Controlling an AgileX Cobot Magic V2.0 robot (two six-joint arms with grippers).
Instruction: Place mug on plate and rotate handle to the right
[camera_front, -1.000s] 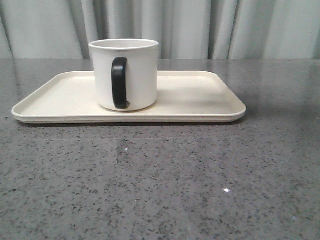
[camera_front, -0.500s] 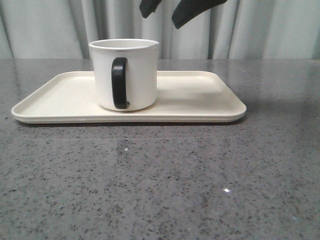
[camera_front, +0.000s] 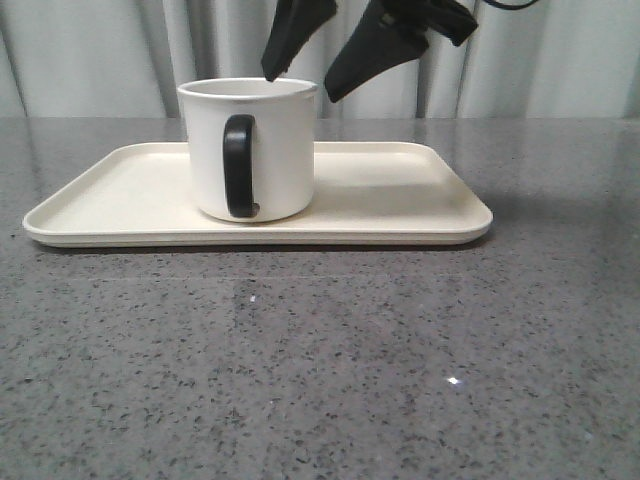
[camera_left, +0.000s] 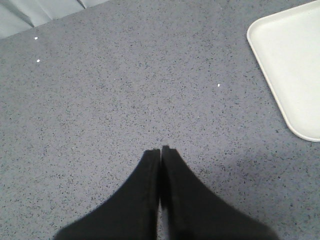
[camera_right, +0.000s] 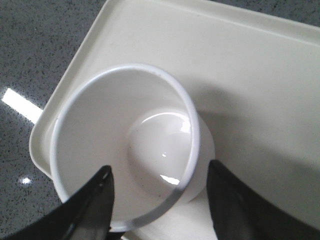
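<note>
My right gripper (camera_front: 300, 88) has come down since a moment ago: then only its tips showed at the top of the front view, now both fingers (camera_front: 372, 55) hang just above the mug's rim, spread wide and holding nothing.

The table (camera_front: 330, 370) is grey speckled stone, and on it lies the plate (camera_front: 400, 200), long side across my view. The mug (camera_front: 255, 150) already stands upright on the plate, toward its left half and near the front rim. So I judge the placing done and the turning left to do. The handle (camera_front: 238, 166) faces the front camera, not the right.

From my right wrist I look down into the empty mug (camera_right: 125, 170). One finger sits over its rim (camera_right: 190, 115) or just inside, the other outside the wall. My left gripper (camera_left: 160, 152) rests away over bare table, fingertips pressed together on nothing, the plate's corner (camera_left: 295, 70) off to one side.

What worries me:
- The plate is loose and smooth, so a twist on the mug could drag the plate round with it.
- If I pinch only the thin wall off-centre, the mug may tip or slip on the glaze instead of turning.
- Coming down crooked, a fingertip could strike the rim and knock the mug toward the plate's edge.
- The handle sits on the near side, and a finger sweeping round could snag it.
</note>
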